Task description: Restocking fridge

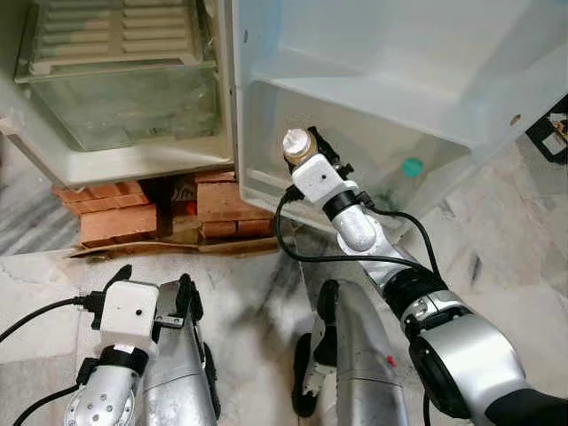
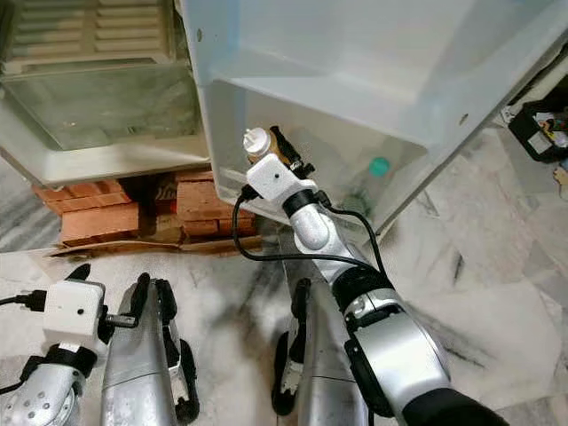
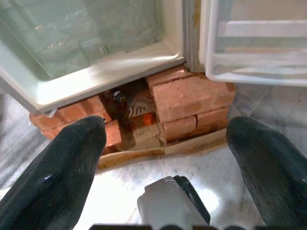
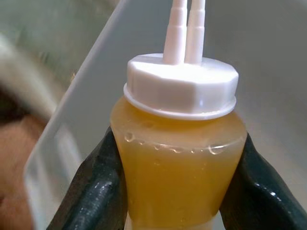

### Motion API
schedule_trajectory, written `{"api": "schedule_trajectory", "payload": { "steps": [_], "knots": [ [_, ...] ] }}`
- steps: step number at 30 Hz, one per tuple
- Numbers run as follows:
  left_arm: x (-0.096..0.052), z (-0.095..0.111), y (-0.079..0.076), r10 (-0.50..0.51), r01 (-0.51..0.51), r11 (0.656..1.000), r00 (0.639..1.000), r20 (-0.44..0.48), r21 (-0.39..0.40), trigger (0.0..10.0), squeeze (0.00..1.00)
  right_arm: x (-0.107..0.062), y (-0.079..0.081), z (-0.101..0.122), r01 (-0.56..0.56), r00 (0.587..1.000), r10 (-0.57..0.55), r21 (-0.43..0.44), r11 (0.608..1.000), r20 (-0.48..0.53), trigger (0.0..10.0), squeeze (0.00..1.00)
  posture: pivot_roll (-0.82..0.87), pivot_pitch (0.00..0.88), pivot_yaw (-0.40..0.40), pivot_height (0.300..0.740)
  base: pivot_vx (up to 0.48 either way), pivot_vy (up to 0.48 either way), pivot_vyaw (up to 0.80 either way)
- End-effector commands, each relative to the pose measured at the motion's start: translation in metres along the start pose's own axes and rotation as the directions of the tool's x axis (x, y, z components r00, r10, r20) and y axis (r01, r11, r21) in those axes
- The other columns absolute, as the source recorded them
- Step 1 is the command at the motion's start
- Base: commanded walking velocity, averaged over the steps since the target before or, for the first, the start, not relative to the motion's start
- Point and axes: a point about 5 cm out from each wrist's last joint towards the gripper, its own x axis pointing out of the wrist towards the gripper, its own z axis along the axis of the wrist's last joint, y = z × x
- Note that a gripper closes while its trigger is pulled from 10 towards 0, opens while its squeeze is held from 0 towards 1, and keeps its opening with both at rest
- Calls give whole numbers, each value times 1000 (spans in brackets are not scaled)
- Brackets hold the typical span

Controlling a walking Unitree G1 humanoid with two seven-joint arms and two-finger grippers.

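The right gripper (image 4: pixel 175 187) has its fingers clamped around a yellow squeeze bottle (image 4: pixel 178 158), holding it over the fridge door shelf (image 1: pixel 266 182) for stocking, while the left gripper (image 3: pixel 168 143) hangs spread and idle.

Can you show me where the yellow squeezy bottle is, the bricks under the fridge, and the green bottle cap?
squeeze bottle (image 4: pixel 180 177), right wrist view, on its yellow body.
bricks (image 1: pixel 232 202), left eye view, on the top brick's face.
green bottle cap (image 1: pixel 412 166), left eye view, on the cap's top.
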Motion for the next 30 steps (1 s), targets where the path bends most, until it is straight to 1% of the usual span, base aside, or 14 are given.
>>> {"api": "schedule_trajectory", "payload": {
  "steps": [1,4,6,12,13,17,18,19,21,22,26,27,30],
  "knots": [
    [-5,-3,0,4,-4,1000,1000,-25,3,10000,0,-6,4,-11,-16,998,14,-41,999,-56,10000,0,235,325,-105,518,0,0,0],
    [-5,-2,-1,2,-2,1000,1000,-28,4,10000,0,-11,7,-19,-19,995,14,-41,999,-101,10000,0,239,326,-105,518,0,0,0],
    [-4,0,-1,2,-2,1000,1000,-28,6,10000,0,-12,5,-24,-16,990,15,-9,1000,-138,10000,0,251,347,-102,518,0,0,0],
    [-7,0,1,5,-5,1000,999,-33,8,10000,0,-12,3,-26,-7,988,8,10,1000,-156,10000,0,259,354,-102,518,0,0,0],
    [-7,0,1,5,-5,1000,999,-33,9,10000,0,-12,3,-26,-1,988,2,6,1000,-155,10000,0,261,357,-101,518,0,0,0],
    [-13,2,0,7,-6,1000,999,-37,13,10000,0,-11,-5,-26,30,990,-38,-64,998,-134,10000,0,283,370,-101,518,0,0,0],
    [-13,2,0,7,-6,1000,999,-37,13,10000,0,-11,-5,-26,30,990,-38,-64,998,-134,10000,0,283,370,-101,518,0,0,0],
    [-17,3,1,14,-14,1000,999,-43,14,10000,0,-9,-12,-23,53,992,-63,-92,994,-111,10000,0,299,385,-98,518,0,0,0],
    [-19,4,2,17,-17,1000,999,-48,15,10000,0,-6,-17,-20,67,993,-77,-115,991,-90,10000,0,299,385,-98,518,0,0,0],
    [-23,5,2,17,-16,1000,999,-50,14,10000,0,-5,-19,-17,76,994,-85,-121,990,-73,10000,0,305,402,-96,518,0,0,0],
    [-26,8,3,19,-18,1000,998,-58,11,10000,0,6,-29,-6,132,990,-137,-112,985,-42,10000,0,299,426,-104,518,0,0,0],
    [-26,8,3,19,-18,1000,998,-58,11,10000,0,6,-29,-6,132,990,-137,-112,985,-42,10000,0,299,426,-104,518,0,0,0],
    [-28,11,4,27,-26,1000,998,-59,6,10000,0,5,-27,-12,131,985,-138,-71,989,-103,10000,0,301,441,-110,518,0,0,0]
  ]
}}
